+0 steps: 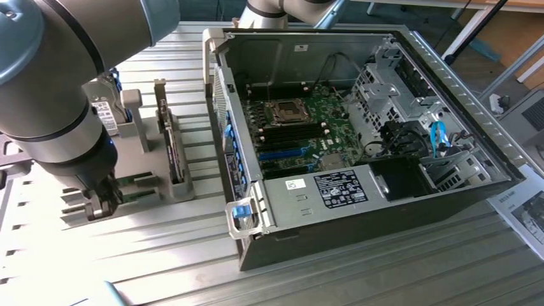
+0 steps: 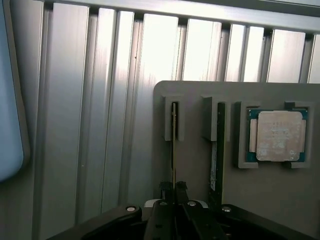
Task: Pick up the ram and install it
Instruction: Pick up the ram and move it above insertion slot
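One thin green stick, the ram (image 2: 174,150), stands on its edge in a slot of the grey holder (image 2: 200,90). It is just beside another such stick & near the square CPU chip (image 2: 278,135). It is not in the open PC case (image 1: 281,51) yet. The gripper (image 2: 174,190) sits right over the stick & looks pressed together on it, pinching it from both sides. To do the pick-up well, it should prob. hold the stick square & snug, not too hard, & keep it in line w/ the slot, so it won't scrape, bend or bump the other stick next door.
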Motion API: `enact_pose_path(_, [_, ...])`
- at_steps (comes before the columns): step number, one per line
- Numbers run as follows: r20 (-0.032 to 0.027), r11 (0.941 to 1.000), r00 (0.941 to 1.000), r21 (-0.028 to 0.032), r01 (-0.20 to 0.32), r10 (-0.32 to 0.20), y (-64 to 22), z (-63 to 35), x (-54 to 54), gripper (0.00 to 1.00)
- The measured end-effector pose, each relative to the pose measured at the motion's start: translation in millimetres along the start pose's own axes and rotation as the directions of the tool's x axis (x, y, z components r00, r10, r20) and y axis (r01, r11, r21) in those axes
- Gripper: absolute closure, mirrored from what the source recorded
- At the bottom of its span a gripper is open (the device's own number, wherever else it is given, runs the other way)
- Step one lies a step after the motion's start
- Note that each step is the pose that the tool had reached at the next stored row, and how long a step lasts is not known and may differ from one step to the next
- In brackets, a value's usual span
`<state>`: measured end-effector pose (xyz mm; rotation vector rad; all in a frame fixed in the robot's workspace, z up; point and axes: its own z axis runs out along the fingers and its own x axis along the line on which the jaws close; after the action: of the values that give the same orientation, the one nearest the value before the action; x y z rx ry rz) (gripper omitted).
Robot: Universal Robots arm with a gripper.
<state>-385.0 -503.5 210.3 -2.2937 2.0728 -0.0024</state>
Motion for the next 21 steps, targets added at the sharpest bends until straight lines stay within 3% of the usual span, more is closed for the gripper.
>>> enact_pose_path(21, [-0.0003, 1.0, 1.0, 0.0023, 0.0, 0.0, -2.2, -56.4, -1.8, 0.87])
